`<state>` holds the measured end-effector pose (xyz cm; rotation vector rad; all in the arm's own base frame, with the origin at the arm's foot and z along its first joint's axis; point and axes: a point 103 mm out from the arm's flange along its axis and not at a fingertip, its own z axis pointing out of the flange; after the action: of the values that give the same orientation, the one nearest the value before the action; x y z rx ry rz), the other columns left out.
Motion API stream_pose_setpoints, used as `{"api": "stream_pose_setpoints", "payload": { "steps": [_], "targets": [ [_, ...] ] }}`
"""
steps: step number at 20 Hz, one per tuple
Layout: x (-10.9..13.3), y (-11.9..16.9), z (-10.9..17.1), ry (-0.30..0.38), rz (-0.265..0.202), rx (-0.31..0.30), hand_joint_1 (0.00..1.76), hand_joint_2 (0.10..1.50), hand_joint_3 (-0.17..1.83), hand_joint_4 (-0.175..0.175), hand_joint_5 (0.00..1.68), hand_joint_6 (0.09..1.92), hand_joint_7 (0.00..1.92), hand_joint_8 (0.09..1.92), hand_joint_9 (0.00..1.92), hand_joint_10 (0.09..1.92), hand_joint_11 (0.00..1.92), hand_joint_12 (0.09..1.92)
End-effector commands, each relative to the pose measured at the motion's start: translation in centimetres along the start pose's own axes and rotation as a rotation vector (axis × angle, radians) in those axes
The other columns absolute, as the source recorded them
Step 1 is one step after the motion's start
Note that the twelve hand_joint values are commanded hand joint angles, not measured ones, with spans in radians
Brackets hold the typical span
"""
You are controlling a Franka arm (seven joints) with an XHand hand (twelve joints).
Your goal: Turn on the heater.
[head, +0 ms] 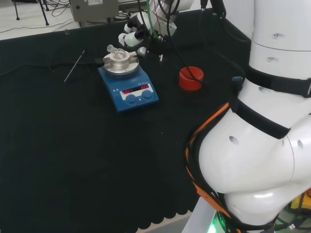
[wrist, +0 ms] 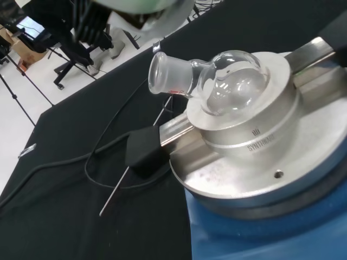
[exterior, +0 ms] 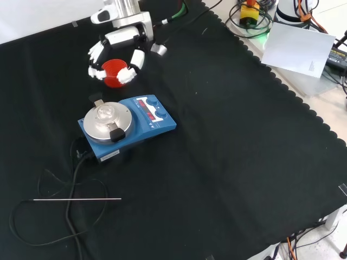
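White-tipped black fingers of the hand (exterior: 116,54) hang spread and loosely bent, gripping nothing, in the front view just above and in front of a red ribbed ring (exterior: 114,72). That ring is partly covered by the fingertips there, so whether they touch it cannot be told. In the head view the hand (head: 133,39) sits at the far edge of the cloth, half hidden behind green and black cables, and the red ribbed ring (head: 191,78) lies clear to its right.

Just beside the hand stands the heater (exterior: 130,125), a blue box with a round metal block on top and two blue knobs (exterior: 157,112) under lit red readouts on its sloped panel. The hand is near it but apart from it in the front view. A round clear glass flask (wrist: 217,80) rests in the block's hollow, neck tilted to one side; in the head view the flask (head: 115,50) is small but plain to see. The wrist view cuts off the heater's blue body (wrist: 282,233).

Farther out, a thin metal rod (exterior: 77,199) lies flat on the black cloth (exterior: 227,162), crossed by the heater's black cable (exterior: 70,179), which loops toward the cloth's edge.
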<state>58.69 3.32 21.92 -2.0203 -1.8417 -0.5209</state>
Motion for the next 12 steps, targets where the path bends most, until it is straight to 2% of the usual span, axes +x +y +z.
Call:
{"api": "stream_pose_setpoints", "payload": {
  "steps": [1,6,12],
  "targets": [
    [-0.3,-2.2,-1.1,-0.022,-0.006,-0.006,0.91,0.65,0.71,-0.024,0.72,0.76,0.55,0.67,0.71,0.62,0.35,1.31],
    [-0.8,-4.1,-2.0,-0.056,-0.003,-0.011,0.9,0.65,0.71,-0.024,0.72,0.76,0.55,0.67,0.71,0.63,0.35,1.32],
    [-1.5,-7.2,-2.8,-0.163,0.01,0.051,0.89,0.65,0.71,-0.024,0.65,0.73,0.58,0.69,0.72,0.63,0.37,1.32]
  ]
}}
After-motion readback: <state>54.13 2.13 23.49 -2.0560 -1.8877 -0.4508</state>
